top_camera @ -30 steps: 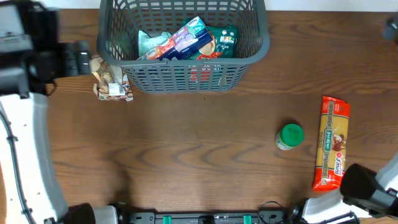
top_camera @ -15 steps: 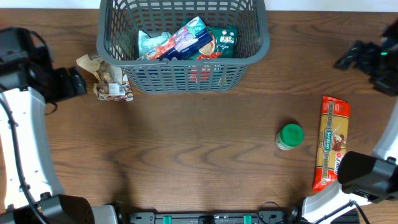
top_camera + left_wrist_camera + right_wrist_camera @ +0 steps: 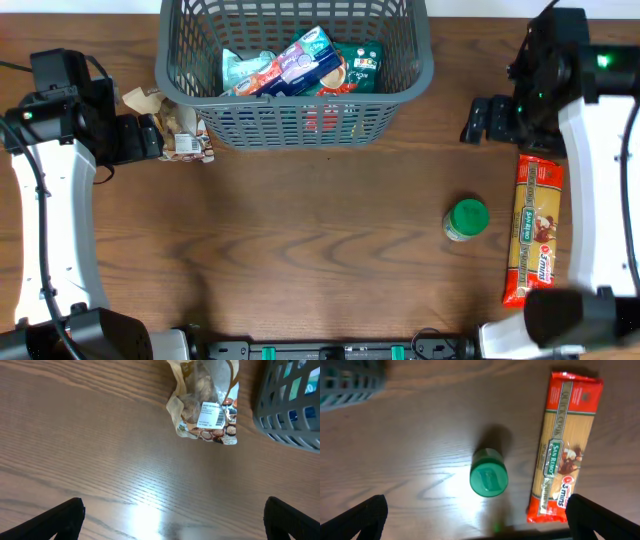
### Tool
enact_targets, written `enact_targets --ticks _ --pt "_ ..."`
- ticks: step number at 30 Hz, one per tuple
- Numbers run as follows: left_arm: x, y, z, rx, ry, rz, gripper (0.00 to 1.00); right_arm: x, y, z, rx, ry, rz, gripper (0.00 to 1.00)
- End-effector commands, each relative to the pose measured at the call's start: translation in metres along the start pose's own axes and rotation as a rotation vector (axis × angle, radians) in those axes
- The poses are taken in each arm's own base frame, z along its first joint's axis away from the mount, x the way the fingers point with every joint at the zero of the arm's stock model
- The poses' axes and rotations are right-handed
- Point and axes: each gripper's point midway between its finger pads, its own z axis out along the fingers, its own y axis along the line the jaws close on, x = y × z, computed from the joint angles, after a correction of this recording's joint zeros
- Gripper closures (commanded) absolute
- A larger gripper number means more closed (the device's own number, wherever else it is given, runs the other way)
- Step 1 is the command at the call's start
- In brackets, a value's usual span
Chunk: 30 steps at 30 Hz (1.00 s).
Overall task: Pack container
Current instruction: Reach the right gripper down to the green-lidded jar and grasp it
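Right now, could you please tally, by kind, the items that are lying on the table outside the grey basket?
Pasta packet: 1
Green-lidded jar: 1
Clear snack bag: 1
Total: 3 outside the container

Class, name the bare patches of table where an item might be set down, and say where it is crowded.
Widest bare patch: the table middle, between the container's front wall and the near edge, left of the green-lidded jar. Crowded: jar and pasta packet at right; snack bag beside the container's left corner.
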Motion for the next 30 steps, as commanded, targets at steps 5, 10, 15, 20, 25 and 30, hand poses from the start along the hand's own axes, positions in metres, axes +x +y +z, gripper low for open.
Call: enact_targets --ticks 5,10,15,20,25,30 --pt "-0.003 -0.002 -0.002 0.007 -0.02 0.009 0.01 0.041 -0.001 -0.013 -0.027 -0.152 0.059 0.01" --pt "-0.004 -0.002 -0.002 0.007 -0.021 -0.002 0.01 0.073 -0.016 0.015 0.011 -0.162 0.142 0.01" --pt "-0.003 -0.002 -0.002 0.008 -0.019 -0.006 0.01 0.094 -0.032 0.059 0.081 -0.154 0.234 0.01" --pt "0.0 -0.002 -0.002 0.008 -0.005 -0.005 0.01 0.101 -0.036 0.097 0.101 -0.141 0.324 0.01" --pt "0.003 -0.002 -0.002 0.008 0.006 -0.004 0.01 0.099 -0.035 0.119 0.109 -0.129 0.342 0.01" --pt "0.003 -0.002 -0.002 0.008 0.007 -0.005 0.01 0.1 -0.035 0.14 0.132 -0.076 0.336 0.01"
